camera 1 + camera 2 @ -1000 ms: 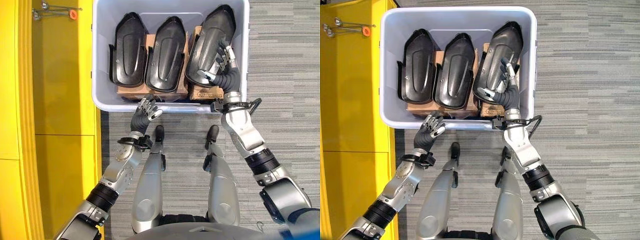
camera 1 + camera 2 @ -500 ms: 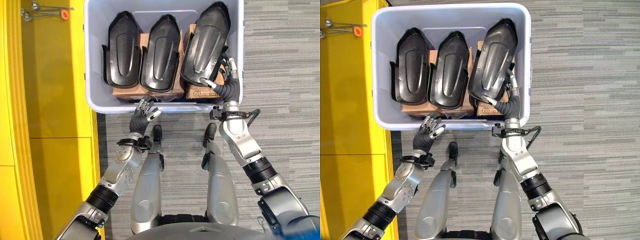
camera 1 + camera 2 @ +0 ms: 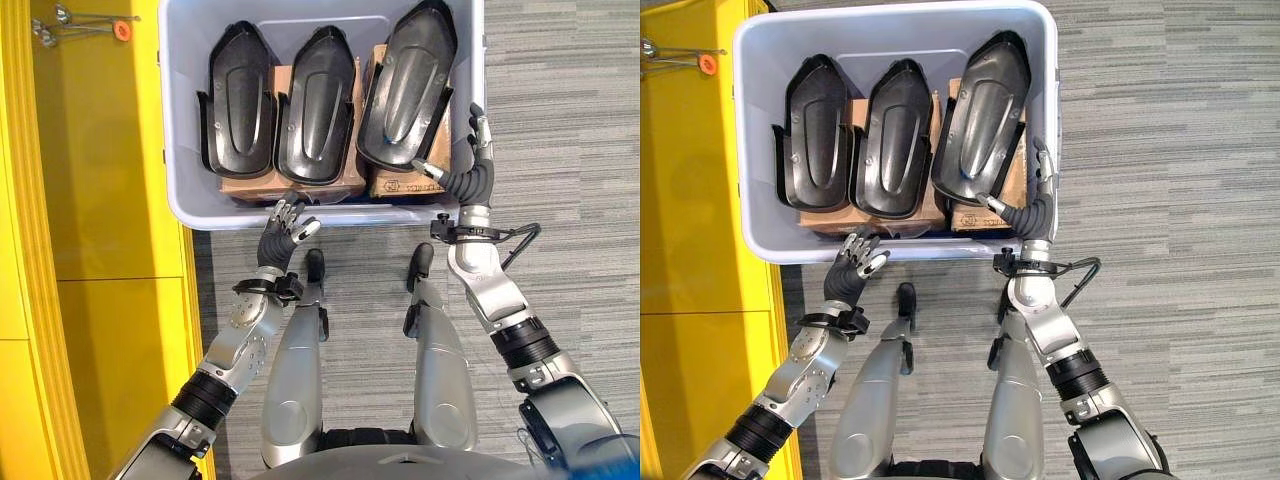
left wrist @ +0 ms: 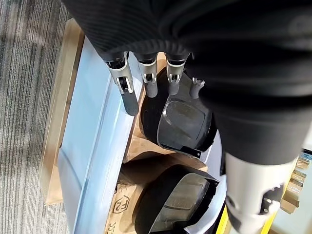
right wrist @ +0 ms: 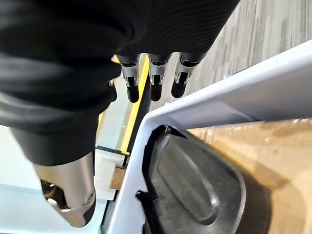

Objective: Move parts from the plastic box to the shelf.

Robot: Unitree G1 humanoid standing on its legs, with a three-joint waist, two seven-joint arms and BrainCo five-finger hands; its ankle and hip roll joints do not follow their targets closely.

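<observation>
Three black parts [image 3: 317, 108] in plastic box [image 3: 175, 150]; left hand [image 3: 281, 226], right hand [image 3: 470, 172] spread wide, holding nothing.

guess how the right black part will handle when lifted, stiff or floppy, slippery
Probably stiff: the right part looks like a moulded shell holding its curve. Its glossy surface may be slippery. It lies tilted across a cardboard box, so it could rock or slide when nudged.

Right hand [image 3: 478, 168] off the rightmost black part [image 3: 408, 88], fingers now straight, seemingly over the box wall [image 3: 468, 60].
</observation>
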